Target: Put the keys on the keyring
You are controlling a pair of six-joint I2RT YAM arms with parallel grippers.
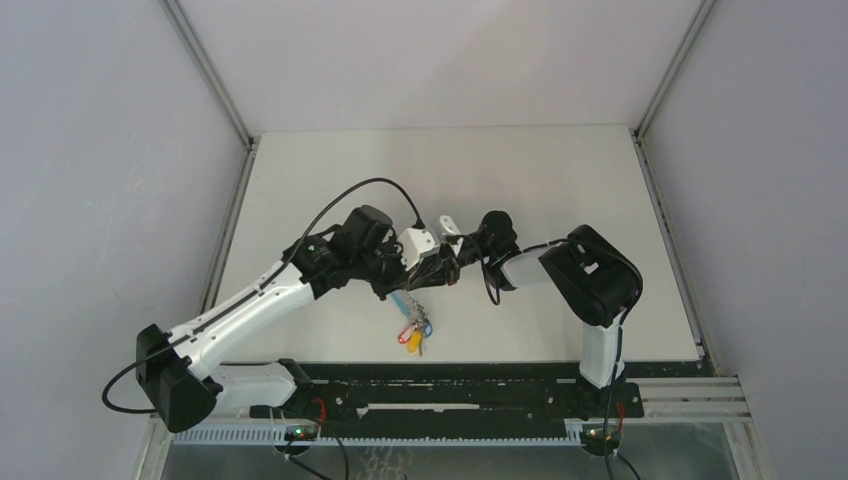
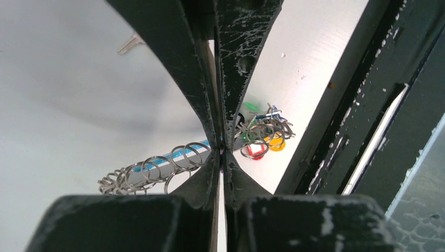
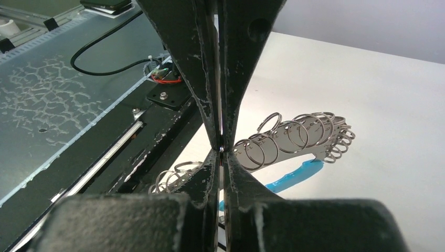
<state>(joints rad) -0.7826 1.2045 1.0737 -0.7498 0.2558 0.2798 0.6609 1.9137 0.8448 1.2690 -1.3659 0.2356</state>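
keyring (image 2: 173, 157) clamped in left jaws and right jaws, over tabletop (image 1: 540, 170) near edge; ring-opening step I'd say, next: pry a gap

In the left wrist view the left gripper (image 2: 221, 149) fills the middle of the frame, its pressed-together fingers (image 2: 244, 58) covering the stretch of the keyring (image 2: 157, 167) that passes behind them; whether a ring is pinched at the contact cannot be told; at upper left a small silver piece (image 2: 130, 44) loses one end behind a finger; the coloured tags (image 2: 264, 142) right of centre are too tangled to count; in the right wrist view the right gripper (image 3: 221, 149) likewise hides the rings' run at lower centre, and the blue band (image 3: 294, 176) vanishes behind it; in the top view both tips overlap at centre, and the tags are too small to separate.
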